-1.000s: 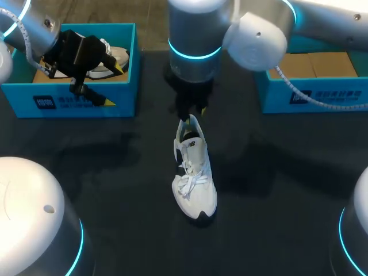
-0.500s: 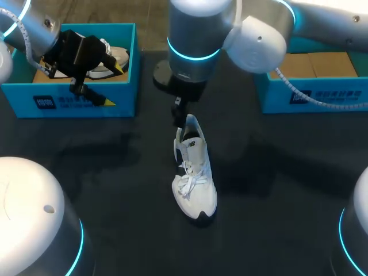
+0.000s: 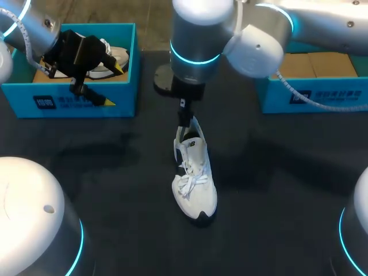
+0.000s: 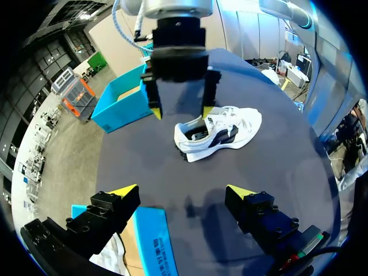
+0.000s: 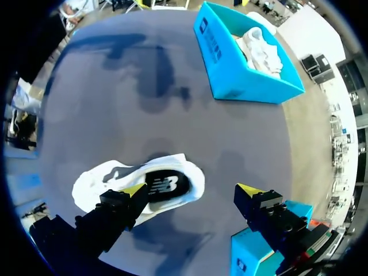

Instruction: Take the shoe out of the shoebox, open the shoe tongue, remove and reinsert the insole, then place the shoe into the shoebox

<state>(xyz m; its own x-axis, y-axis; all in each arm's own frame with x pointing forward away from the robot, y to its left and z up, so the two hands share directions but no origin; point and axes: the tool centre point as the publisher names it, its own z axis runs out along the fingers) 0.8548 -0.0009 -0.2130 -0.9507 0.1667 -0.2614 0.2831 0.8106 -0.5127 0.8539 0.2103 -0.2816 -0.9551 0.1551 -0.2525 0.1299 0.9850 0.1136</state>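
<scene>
Shoe (image 3: pixel 194 175) mid-table, heel seemingly beneath right gripper (image 4: pixel 181 109). Left box (image 3: pixel 75 99) far-left holds second shoe (image 3: pixel 113 57); right box (image 3: pixel 313 95) far-right.

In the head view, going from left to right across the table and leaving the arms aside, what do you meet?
left blue shoebox → white shoe on the table → right blue shoebox

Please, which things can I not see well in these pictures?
Head view: the right claw, mostly hidden under its own wrist; contact with the shoe is unclear.
Head view: the second shoe in the left shoebox, largely covered by the left claw.
Right wrist view: part of the shoe's side, behind one finger.
</scene>
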